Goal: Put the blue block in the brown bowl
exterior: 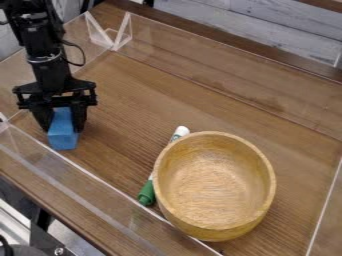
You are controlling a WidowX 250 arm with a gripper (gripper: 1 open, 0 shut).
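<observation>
The blue block stands on the wooden table at the left, its top caught between my fingers. My black gripper points straight down over it, jaws drawn in against the block's sides, so it is shut on the block. The block still rests on the table. The brown bowl sits empty at the lower right, well apart from the gripper, with its thick rim and grain showing.
A green-and-white marker pen lies against the bowl's left side. Low clear plastic walls run along the table's front and left edges. A clear triangular stand is at the back left.
</observation>
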